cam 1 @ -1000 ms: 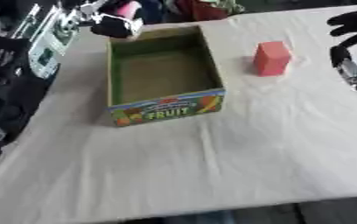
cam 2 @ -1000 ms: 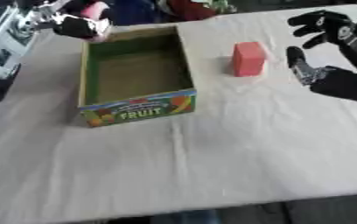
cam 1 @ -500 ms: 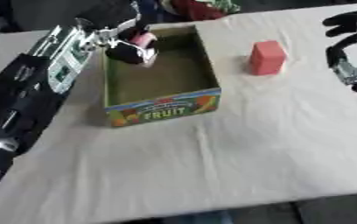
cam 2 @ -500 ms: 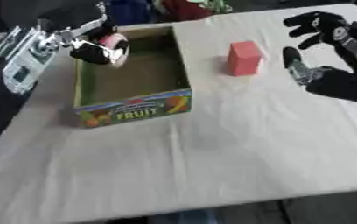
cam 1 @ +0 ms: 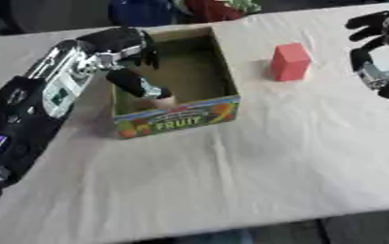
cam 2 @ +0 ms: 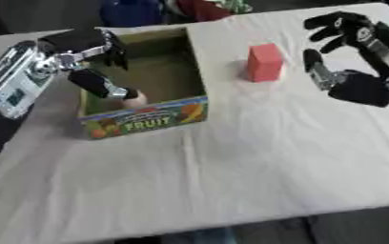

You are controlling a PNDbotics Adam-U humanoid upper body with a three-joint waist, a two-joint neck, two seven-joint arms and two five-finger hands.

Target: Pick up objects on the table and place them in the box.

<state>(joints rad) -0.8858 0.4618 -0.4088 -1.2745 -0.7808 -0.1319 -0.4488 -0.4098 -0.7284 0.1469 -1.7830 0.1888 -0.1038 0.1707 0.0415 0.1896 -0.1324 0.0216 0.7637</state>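
**My left hand is down inside the fruit box, and the red block waits outside it**

The table (cam 1: 256, 171), under its pale cloth, fills both views and lies a little askew. It has shifted as a whole since a second ago, so my head has tilted; the box and block have not moved on the cloth.

The box (cam 1: 178, 117) stands left of centre, open-topped, its printed front reading FRUIT toward me. My left arm (cam 1: 44, 97) comes in from the left and crosses the box's left wall.

A second ago my left hand (cam 2: 94, 66) was up beyond the box's far left corner, carrying something pink and white. Half a second ago it hung over the left wall. Now it has come down into the box, its thumb (cam 1: 139, 83) reaching down by the front wall, just left of its middle. There a small pale, rounded thing (cam 2: 134, 99) shows just behind the front wall, at my thumb tip. My hand has opened and let go of it, though my thumb and the wall hide most of it.

My right hand (cam 2: 352, 71) has stayed at the right side, fingers spread and holding nothing; the left eye view cuts it off at the edge.

The red block (cam 2: 264, 62) stands upright on the cloth, between the box and my right hand, touching neither.
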